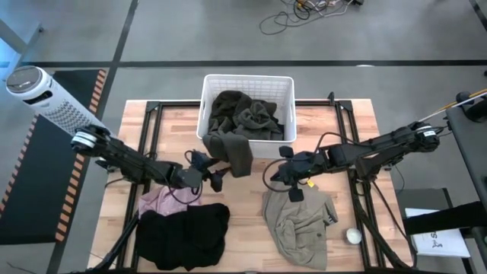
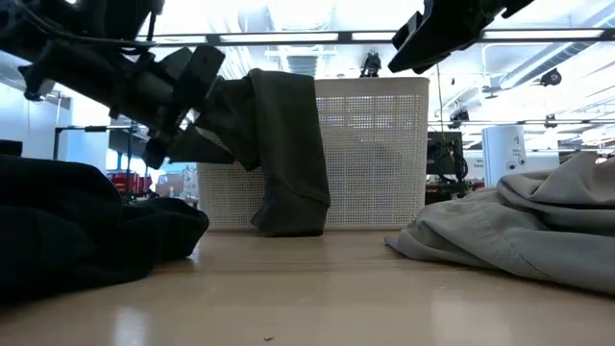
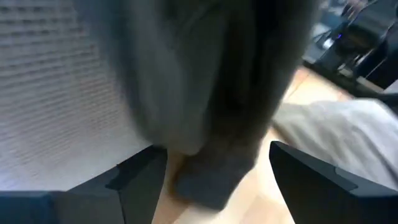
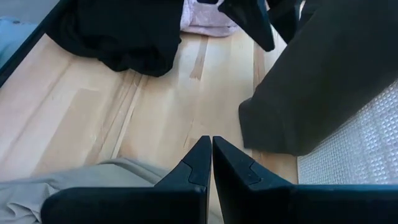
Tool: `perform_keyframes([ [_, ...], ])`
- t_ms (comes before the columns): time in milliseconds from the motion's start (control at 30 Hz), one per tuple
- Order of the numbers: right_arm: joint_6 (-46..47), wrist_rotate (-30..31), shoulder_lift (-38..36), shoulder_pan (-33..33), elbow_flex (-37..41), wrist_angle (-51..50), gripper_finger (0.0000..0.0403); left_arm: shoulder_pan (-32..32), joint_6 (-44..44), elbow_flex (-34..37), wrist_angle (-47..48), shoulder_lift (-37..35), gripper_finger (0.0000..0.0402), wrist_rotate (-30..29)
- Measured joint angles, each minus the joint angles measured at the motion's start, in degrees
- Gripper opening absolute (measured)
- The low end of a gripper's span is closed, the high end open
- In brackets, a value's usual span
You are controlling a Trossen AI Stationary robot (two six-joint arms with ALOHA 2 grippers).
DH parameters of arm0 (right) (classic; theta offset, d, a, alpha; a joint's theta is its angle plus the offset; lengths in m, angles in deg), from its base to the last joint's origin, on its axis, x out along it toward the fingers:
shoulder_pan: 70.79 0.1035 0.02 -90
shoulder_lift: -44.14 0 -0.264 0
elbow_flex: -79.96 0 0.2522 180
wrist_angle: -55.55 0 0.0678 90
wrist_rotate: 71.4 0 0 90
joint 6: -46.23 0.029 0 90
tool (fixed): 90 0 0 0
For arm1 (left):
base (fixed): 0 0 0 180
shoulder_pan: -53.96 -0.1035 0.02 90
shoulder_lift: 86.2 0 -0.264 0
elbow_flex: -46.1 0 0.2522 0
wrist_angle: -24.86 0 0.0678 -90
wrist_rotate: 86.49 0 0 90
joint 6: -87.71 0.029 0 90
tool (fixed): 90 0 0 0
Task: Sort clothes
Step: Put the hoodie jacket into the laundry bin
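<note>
Clothes lay in four lots: olive heap (image 1: 247, 114) inside white basket (image 1: 215, 82) at desk's (image 1: 358, 122) far edge, one olive piece (image 1: 236, 152) draped over basket's front wall w/ its end down on the wood; black pile (image 1: 183, 236) at near-left edge; pink shirt (image 1: 161, 199) just behind it, partly under; khaki piece (image 1: 300, 224) near-right. Bare wood strip between black and khaki piles, open up to basket front. Left claw (image 1: 210, 172) hung just left of the draped piece, fingers wide apart, gripping nothing; fabric right ahead of it. Right claw (image 1: 292, 180) over khaki's far edge, fingers pressed together, empty. Small pale round thing (image 1: 354, 236) on desk right of khaki. Count: 2 arms, 1 basket.
</note>
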Motion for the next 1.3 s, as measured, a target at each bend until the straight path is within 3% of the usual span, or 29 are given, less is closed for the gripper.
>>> perform_keyframes([
  [267,0.58,0.02,0.00,0.00,1.70,1.49,0.0000,-0.05,10.11,-0.02,-22.53,6.77,0.0242,5.14],
  [500,0.84,0.04,0.00,0.00,1.89,1.69,0.0000,-0.94,8.71,0.00,-21.62,9.14,0.0220,3.62],
  [933,0.32,0.04,0.00,0.00,1.89,2.38,0.0000,-3.87,10.18,-2.68,-21.78,10.50,0.0229,2.28],
  [1067,0.36,0.04,0.00,0.00,1.89,2.69,0.0000,-3.86,10.73,-5.39,-18.61,10.48,0.0175,2.25],
  [1233,0.37,0.04,0.00,0.00,1.89,2.69,0.0000,-3.24,14.95,-8.02,-14.33,10.47,0.0041,3.31],
  [1300,0.38,0.04,0.00,0.00,1.89,2.64,0.0000,-3.06,16.65,-9.01,-14.30,10.36,0.0014,5.47],
])
